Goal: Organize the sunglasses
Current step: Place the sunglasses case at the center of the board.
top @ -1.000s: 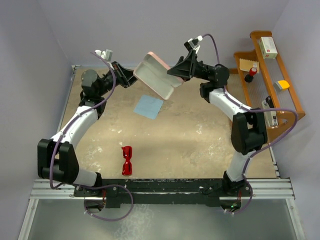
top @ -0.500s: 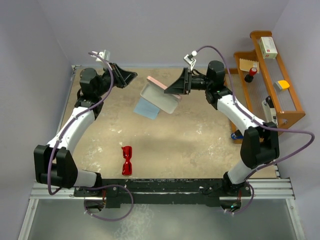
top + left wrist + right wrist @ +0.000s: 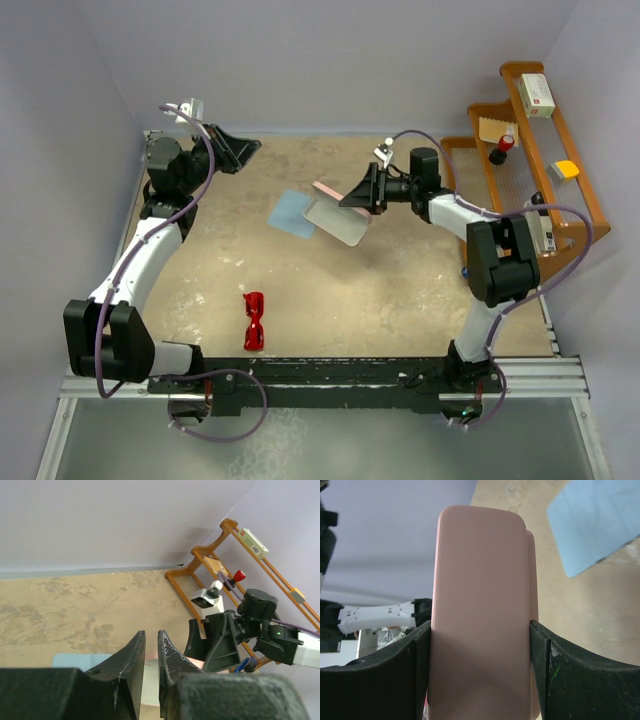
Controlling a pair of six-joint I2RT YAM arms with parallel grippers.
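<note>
The right fingers (image 3: 415, 655) stand wide apart and are clamped on the long sides of the case (image 3: 480, 580), one pad on each edge. The wrist view shows the pink shell filling the space between them. The right gripper (image 3: 362, 192) holds the case (image 3: 335, 215) at mid-table towards the back, tilted, with its pale inner side turned up to the top camera and a pink edge showing behind. In that view the case's left end overlaps the right edge of the blue cloth (image 3: 290, 212), which lies flat on the table (image 3: 400, 290). Whether case and cloth touch cannot be told.

The left fingers (image 3: 130, 665) are almost together, with only a thin slit between them and nothing in it. The left gripper (image 3: 252, 150) is raised near the back left corner and points right, towards the case and well apart from it.

The sunglasses (image 3: 254, 320) lie on the table near its front edge, left of centre, with their long side running front to back. They are red, far from both grippers and apart from the cloth.

A wooden rack (image 3: 540, 150) stands at the right edge with small items on it
</note>
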